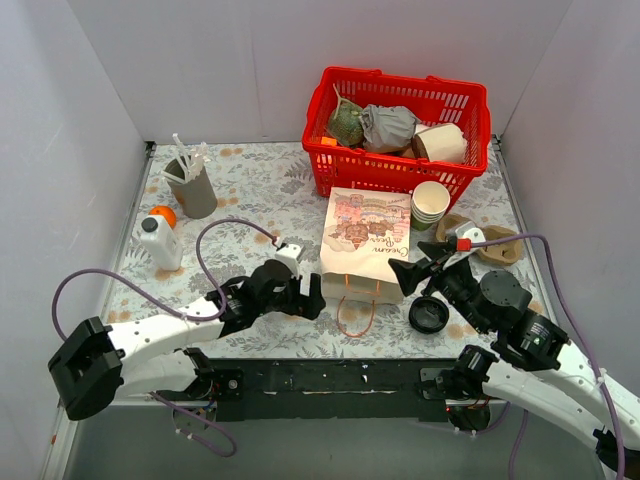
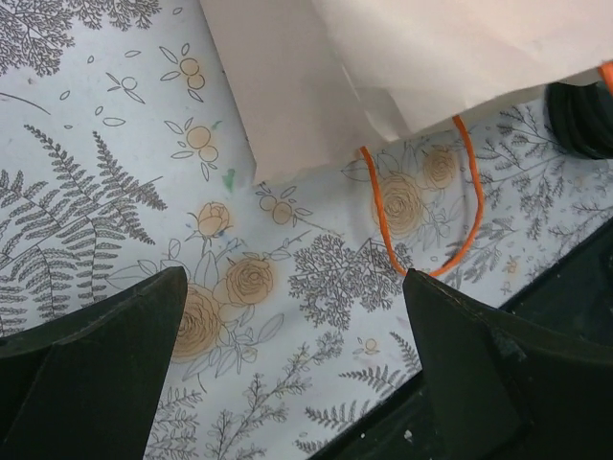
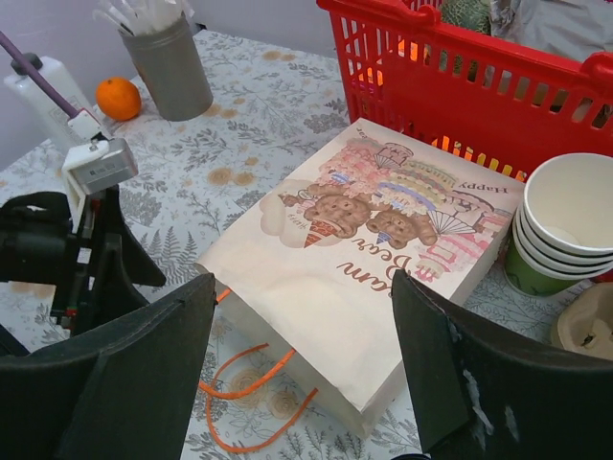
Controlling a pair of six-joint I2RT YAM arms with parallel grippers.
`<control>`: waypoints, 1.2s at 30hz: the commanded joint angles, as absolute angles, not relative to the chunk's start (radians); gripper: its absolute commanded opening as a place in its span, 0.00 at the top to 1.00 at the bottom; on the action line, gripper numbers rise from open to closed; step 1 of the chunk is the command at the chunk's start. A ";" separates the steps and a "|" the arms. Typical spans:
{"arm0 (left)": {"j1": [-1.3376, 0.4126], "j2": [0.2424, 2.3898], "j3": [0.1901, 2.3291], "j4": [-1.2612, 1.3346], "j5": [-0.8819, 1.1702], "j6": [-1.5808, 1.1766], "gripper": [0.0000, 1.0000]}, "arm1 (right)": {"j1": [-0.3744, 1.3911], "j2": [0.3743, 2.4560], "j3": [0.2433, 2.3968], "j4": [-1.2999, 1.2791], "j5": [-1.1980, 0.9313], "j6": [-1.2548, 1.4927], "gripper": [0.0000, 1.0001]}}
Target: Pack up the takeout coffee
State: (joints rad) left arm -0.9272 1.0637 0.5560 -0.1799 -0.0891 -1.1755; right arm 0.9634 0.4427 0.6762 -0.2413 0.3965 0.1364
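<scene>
Left gripper (image 2: 287, 355) and right gripper (image 3: 302, 364) both gape wide, empty, flanking the paper bag (image 1: 365, 235). Lidded coffee cup? Can't spot it, only a loose black lid (image 1: 428, 315) nearby. It'd be light, crushable: hold the sidewall gently, under the lid.

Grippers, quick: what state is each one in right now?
Left gripper: open, holding nothing.
Right gripper: open, holding nothing.
</scene>
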 commanded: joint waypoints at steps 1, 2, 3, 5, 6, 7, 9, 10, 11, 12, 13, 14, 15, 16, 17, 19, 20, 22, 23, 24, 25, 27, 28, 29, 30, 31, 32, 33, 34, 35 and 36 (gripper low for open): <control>-0.931 1.097 0.500 0.154 -0.186 -1.189 0.02 | 0.960 0.428 0.676 -0.232 0.443 0.181 0.19; -0.931 1.104 0.486 0.243 -0.198 -1.189 0.02 | 0.959 0.429 0.676 -0.232 0.449 0.189 0.19; -0.931 1.115 0.473 0.282 -0.237 -1.192 0.02 | 0.960 0.431 0.670 -0.223 0.454 0.199 0.19; -0.931 1.158 0.440 0.384 -0.259 -1.172 0.02 | 0.960 0.433 0.664 -0.207 0.453 0.199 0.19; -0.931 1.175 0.434 0.408 -0.276 -1.173 0.02 | 0.960 0.433 0.661 -0.195 0.453 0.204 0.19; -0.931 1.193 0.433 0.426 -0.288 -1.170 0.03 | 0.960 0.434 0.661 -0.190 0.454 0.203 0.20; -0.931 1.250 0.448 0.443 -0.308 -1.173 0.11 | 0.960 0.437 0.663 -0.186 0.457 0.207 0.20; -0.933 1.265 0.451 0.449 -0.324 -1.172 0.22 | 0.960 0.439 0.663 -0.181 0.459 0.212 0.20; -0.933 1.279 0.446 0.468 -0.336 -1.180 0.28 | 0.960 0.437 0.661 -0.178 0.456 0.213 0.21; -0.933 1.281 0.440 0.480 -0.345 -1.198 0.34 | 0.960 0.439 0.658 -0.175 0.456 0.213 0.21; -0.933 1.278 0.430 0.500 -0.350 -1.204 0.43 | 0.960 0.440 0.657 -0.176 0.456 0.218 0.21; -0.933 1.273 0.411 0.530 -0.369 -1.210 0.46 | 0.960 0.443 0.657 -0.179 0.454 0.218 0.21; -0.933 1.263 0.405 0.538 -0.377 -1.212 0.49 | 0.960 0.443 0.657 -0.183 0.456 0.218 0.21; -0.933 1.255 0.400 0.543 -0.386 -1.221 0.52 | 0.960 0.445 0.657 -0.187 0.456 0.219 0.21; -0.933 1.249 0.397 0.543 -0.397 -1.223 0.63 | 0.960 0.448 0.657 -0.195 0.456 0.216 0.21; -0.934 1.233 0.406 0.526 -0.406 -1.220 0.80 | 0.960 0.451 0.658 -0.207 0.454 0.207 0.22; -0.934 1.233 0.414 0.499 -0.414 -1.218 0.85 | 0.962 0.451 0.664 -0.221 0.451 0.196 0.22; -0.934 1.244 0.436 0.476 -0.437 -1.209 0.82 | 0.960 0.456 0.669 -0.241 0.446 0.189 0.22; -0.934 1.250 0.440 0.468 -0.446 -1.201 0.80 | 0.960 0.456 0.673 -0.248 0.446 0.187 0.22; -0.934 1.258 0.443 0.468 -0.449 -1.194 0.79 | 0.960 0.454 0.678 -0.261 0.446 0.184 0.22; -0.934 1.270 0.446 0.477 -0.446 -1.183 0.78 | 0.960 0.451 0.681 -0.264 0.451 0.183 0.23; -0.934 1.288 0.452 0.486 -0.456 -1.180 0.59 | 0.960 0.443 0.681 -0.265 0.456 0.179 0.22; -0.934 1.310 0.457 0.491 -0.460 -1.174 0.56 | 0.960 0.440 0.681 -0.268 0.465 0.178 0.23; -0.934 1.319 0.459 0.500 -0.463 -1.163 0.54 | 0.960 0.437 0.680 -0.267 0.468 0.179 0.22; -0.934 1.330 0.463 0.503 -0.466 -1.161 0.52 | 0.960 0.437 0.678 -0.267 0.471 0.179 0.22; -0.934 1.342 0.463 0.508 -0.482 -1.160 0.51 | 0.960 0.437 0.677 -0.267 0.472 0.179 0.22; -0.934 1.362 0.466 0.526 -0.485 -1.155 0.51 | 0.960 0.439 0.676 -0.267 0.472 0.179 0.23; -0.934 1.371 0.463 0.540 -0.489 -1.137 0.51 | 0.960 0.440 0.676 -0.267 0.472 0.179 0.23; -0.934 1.379 0.463 0.554 -0.491 -1.129 0.56 | 0.960 0.445 0.676 -0.268 0.474 0.179 0.22; -0.934 1.396 0.463 0.580 -0.489 -1.121 0.61 | 0.960 0.446 0.676 -0.268 0.472 0.178 0.22; -0.934 1.400 0.466 0.587 -0.483 -1.112 0.66 | 0.960 0.448 0.676 -0.268 0.474 0.178 0.22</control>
State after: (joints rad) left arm -0.9314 1.3769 0.4397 0.5121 -0.4454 -1.1660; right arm 0.9630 0.4488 0.6575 -0.2901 0.4507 0.1837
